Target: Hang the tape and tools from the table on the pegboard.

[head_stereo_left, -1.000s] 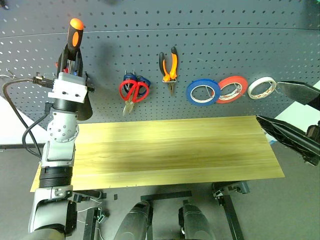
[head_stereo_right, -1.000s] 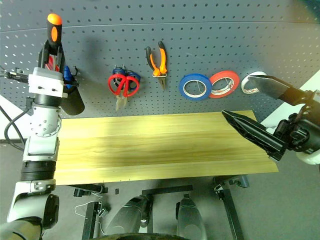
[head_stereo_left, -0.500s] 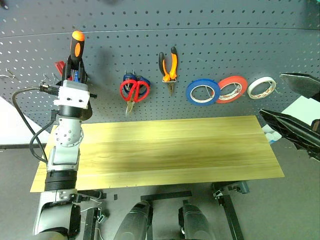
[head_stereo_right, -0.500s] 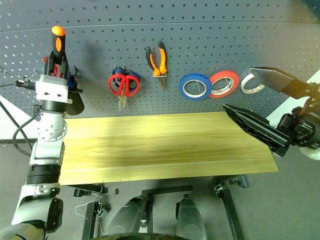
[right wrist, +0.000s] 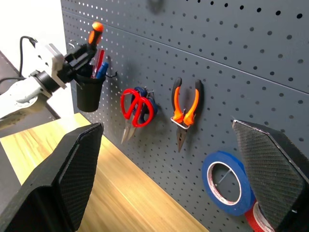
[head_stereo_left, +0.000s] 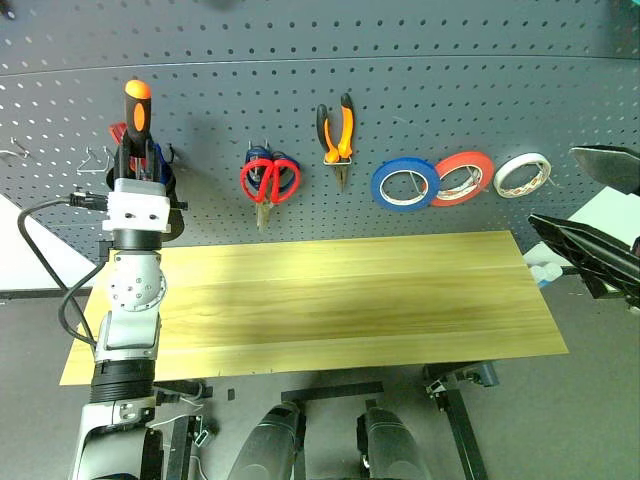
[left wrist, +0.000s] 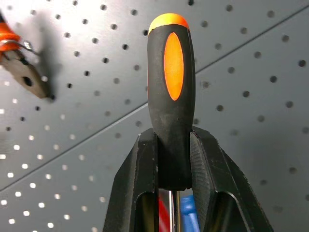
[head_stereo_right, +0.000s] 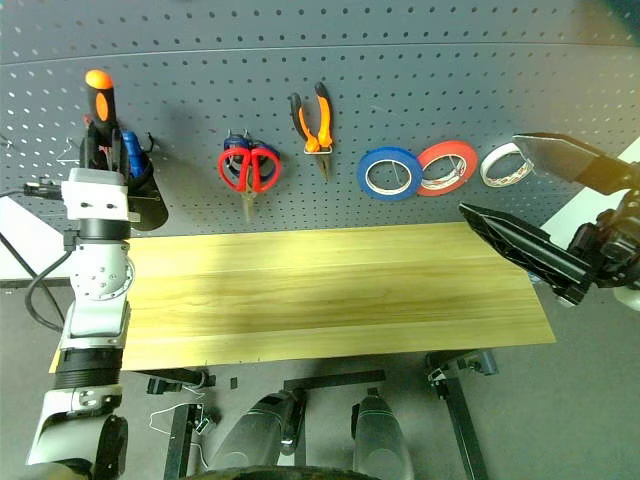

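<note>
Left tool (left wrist: pixel 174 169) clamps the screwdriver (head_stereo_left: pixel 137 110) by its handle, shaft down in the black cup (right wrist: pixel 90 92) on the pegboard (head_stereo_left: pixel 420 60). Keep it vertical, lower fully, then release. Right tool (head_stereo_right: pixel 560 220) spread wide, empty. Worktop (head_stereo_left: pixel 330 300) bare.

We see a red-orange tape roll (head_stereo_left: pixel 464 177) and a white tape roll (head_stereo_left: pixel 523 174) hanging side by side, red-handled scissors (head_stereo_left: pixel 262 156), and a black cup (right wrist: pixel 90 93) holding red and blue screwdrivers (right wrist: pixel 99 65).
</note>
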